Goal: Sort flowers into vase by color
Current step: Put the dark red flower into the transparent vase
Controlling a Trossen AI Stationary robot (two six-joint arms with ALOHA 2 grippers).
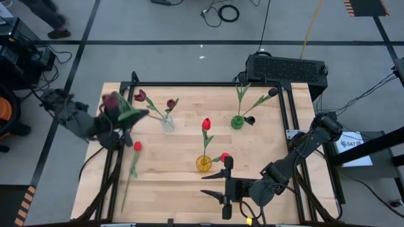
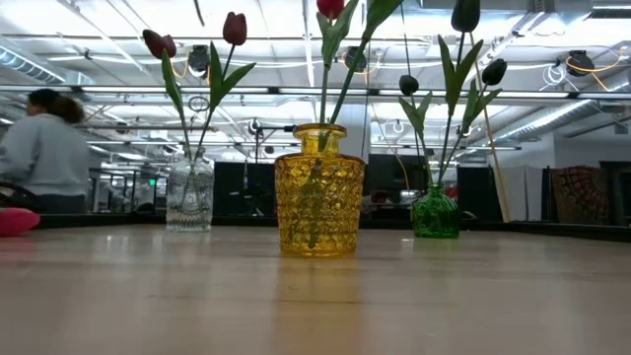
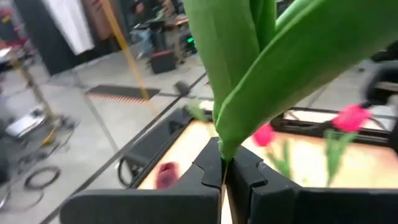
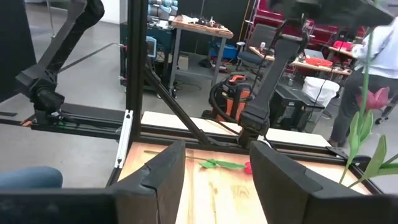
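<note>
Left gripper (image 3: 224, 177): clenched on a maroon tulip (image 1: 113, 103) stem, near the clear vase (image 1: 167, 122). Right gripper (image 4: 214, 171): released, idle beside the yellow vase (image 1: 203, 162). Advice: hold the stem upright, lower slowly.

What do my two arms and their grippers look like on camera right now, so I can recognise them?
Both arms are dark, jointed links. The right gripper has two long flat black fingers with squared, angular edges. The left gripper shows blocky black pads with stepped notches. A white label sits beside the right arm's base. Cables on the arms are clearly visible.
</note>
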